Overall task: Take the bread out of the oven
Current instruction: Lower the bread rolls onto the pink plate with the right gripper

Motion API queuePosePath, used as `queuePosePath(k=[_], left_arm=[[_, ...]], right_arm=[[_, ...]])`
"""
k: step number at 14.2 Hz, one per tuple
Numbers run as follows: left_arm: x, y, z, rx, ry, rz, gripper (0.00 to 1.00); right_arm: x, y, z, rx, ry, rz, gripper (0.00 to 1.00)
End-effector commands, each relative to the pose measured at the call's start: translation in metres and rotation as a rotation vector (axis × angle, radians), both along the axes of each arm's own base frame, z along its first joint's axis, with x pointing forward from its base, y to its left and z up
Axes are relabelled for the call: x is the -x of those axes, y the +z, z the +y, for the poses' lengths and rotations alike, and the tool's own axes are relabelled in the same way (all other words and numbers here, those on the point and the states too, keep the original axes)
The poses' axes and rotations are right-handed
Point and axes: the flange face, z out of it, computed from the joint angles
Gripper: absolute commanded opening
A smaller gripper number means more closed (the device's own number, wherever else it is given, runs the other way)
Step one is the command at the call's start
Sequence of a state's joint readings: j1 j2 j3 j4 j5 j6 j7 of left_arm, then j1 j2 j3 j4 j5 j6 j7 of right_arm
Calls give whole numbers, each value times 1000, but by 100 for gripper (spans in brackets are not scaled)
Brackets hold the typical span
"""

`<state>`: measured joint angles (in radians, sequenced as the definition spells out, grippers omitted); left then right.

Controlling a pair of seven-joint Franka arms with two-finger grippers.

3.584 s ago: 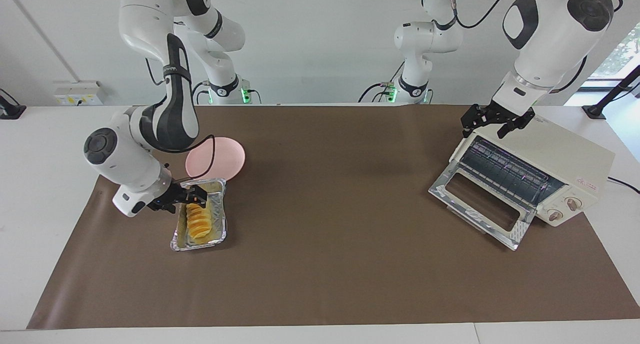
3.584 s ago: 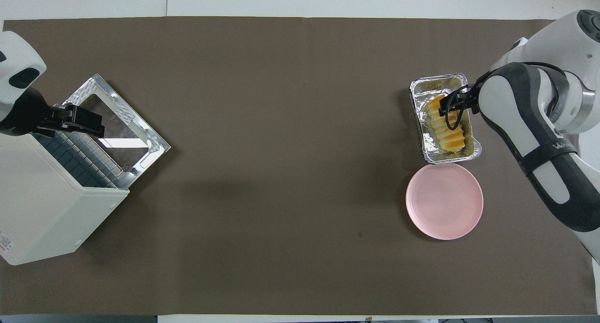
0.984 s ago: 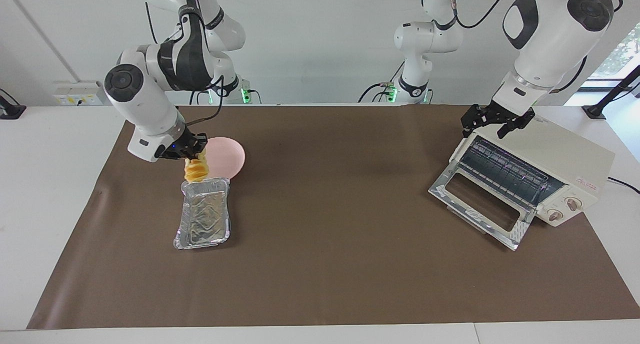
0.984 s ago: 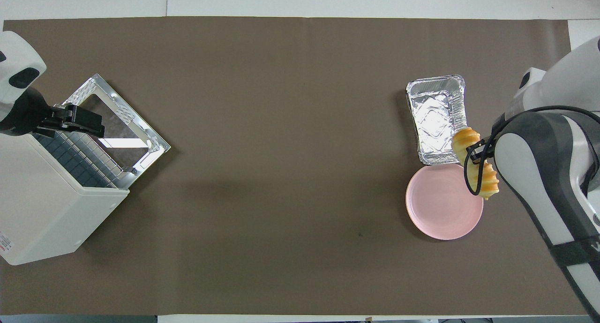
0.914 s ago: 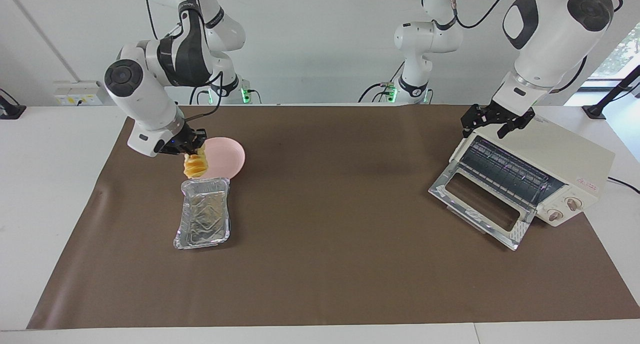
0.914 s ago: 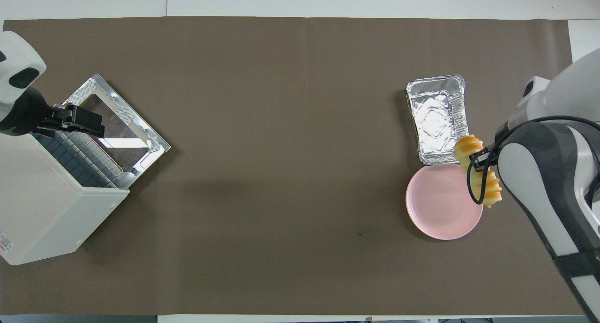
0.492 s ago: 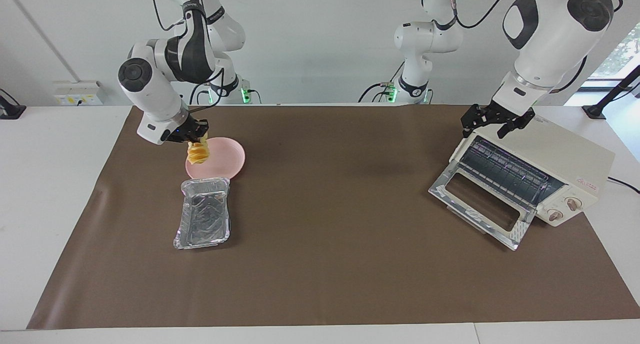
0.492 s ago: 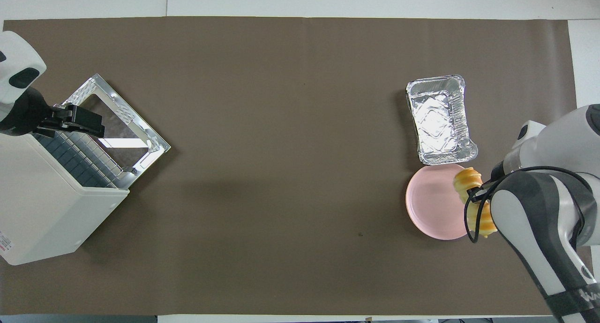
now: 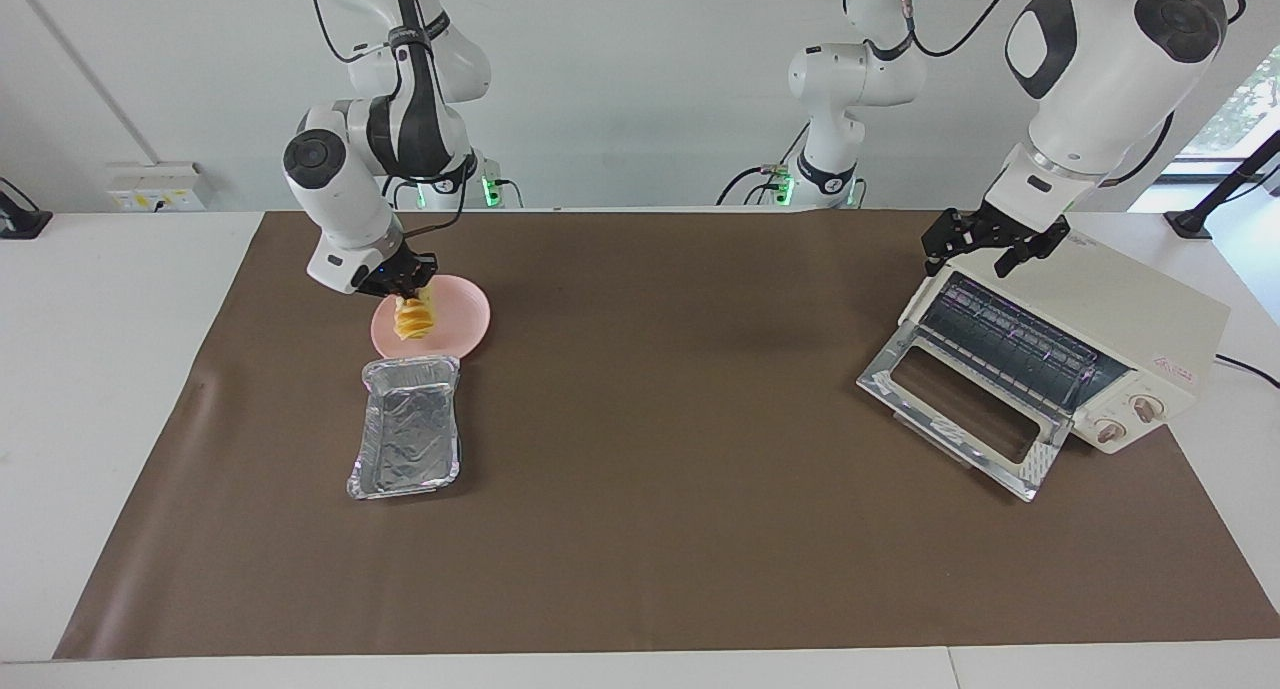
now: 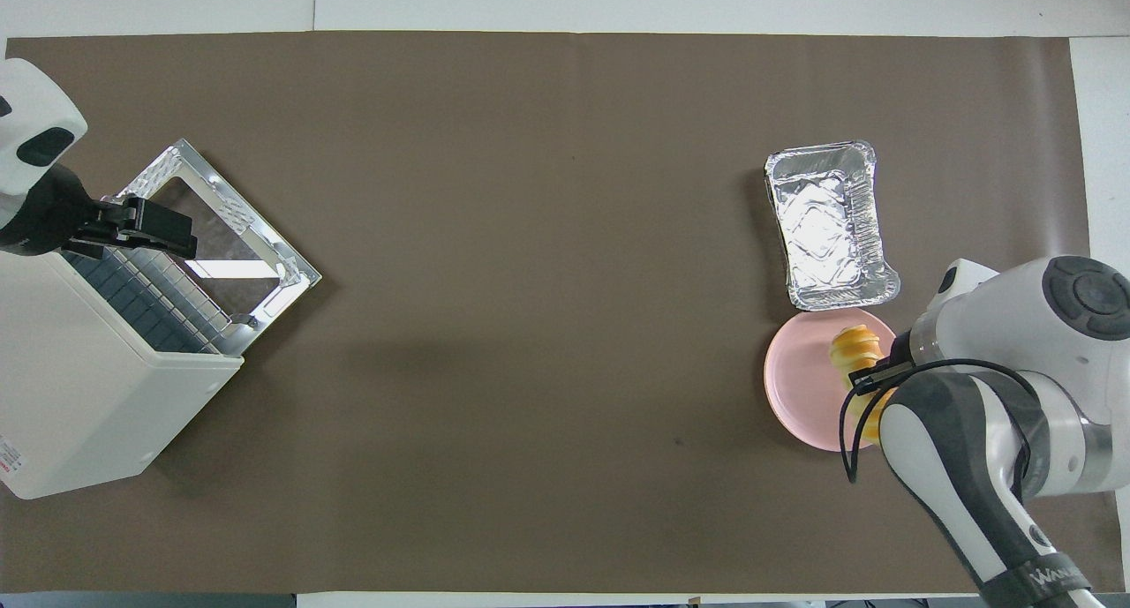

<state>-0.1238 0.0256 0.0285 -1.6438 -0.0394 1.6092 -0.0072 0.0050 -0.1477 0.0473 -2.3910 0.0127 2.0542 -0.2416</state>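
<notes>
Facing view: your right gripper [image 9: 408, 287] is clamped across the middle of the small ridged golden-yellow bread loaf [image 9: 416, 319], which is held level over the round pink plate [image 9: 462, 321]. Whether its underside touches the plate, I can't tell. The crinkled silver foil tray [image 9: 406, 439] sits empty on the brown mat, just beside the plate and farther from the robots. Toward the left arm's end of the table, the cream-white boxy toaster oven [image 9: 1120, 319] has its silver-framed glass door [image 9: 962, 413] dropped open and its wire rack [image 9: 1010, 341] bare. Your left gripper [image 9: 982, 244] waits at the oven's top front edge, fingers spread, holding nothing.

Overhead view: the bread [image 10: 855, 350] shows over the plate [image 10: 803, 386], toward the side where the right arm comes in, partly hidden by the right gripper [image 10: 874, 379]. The tray [image 10: 830, 224] is empty, its corner meeting the plate's rim. The oven [image 10: 79, 396] is open, nothing on the rack [image 10: 146, 304]; the left gripper [image 10: 141, 228] is over the top of the opening.

Step, as I read it: bread is out of the oven and you're placing it on the plate. Next move: lower until the loaf rests on the plate, release, lift clear. It is held level, so expect it to rest flat when you let go; keep it toward the plate's centre.
</notes>
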Motion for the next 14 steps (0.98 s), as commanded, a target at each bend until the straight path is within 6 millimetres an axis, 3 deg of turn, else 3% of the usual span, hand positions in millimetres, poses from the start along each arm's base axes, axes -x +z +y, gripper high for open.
queuePosePath(k=[1,8,14], left_arm=[[5,6,1,11,15,-11,100],[5,6,1,12,16,-11,100],[5,6,1,12,16,-11,100]], right_arm=[[4,-8,9,7,-17,-18,0],[2,-28,28,7,-11,-45,0],[6,-32,28,10,-14,-41,0]])
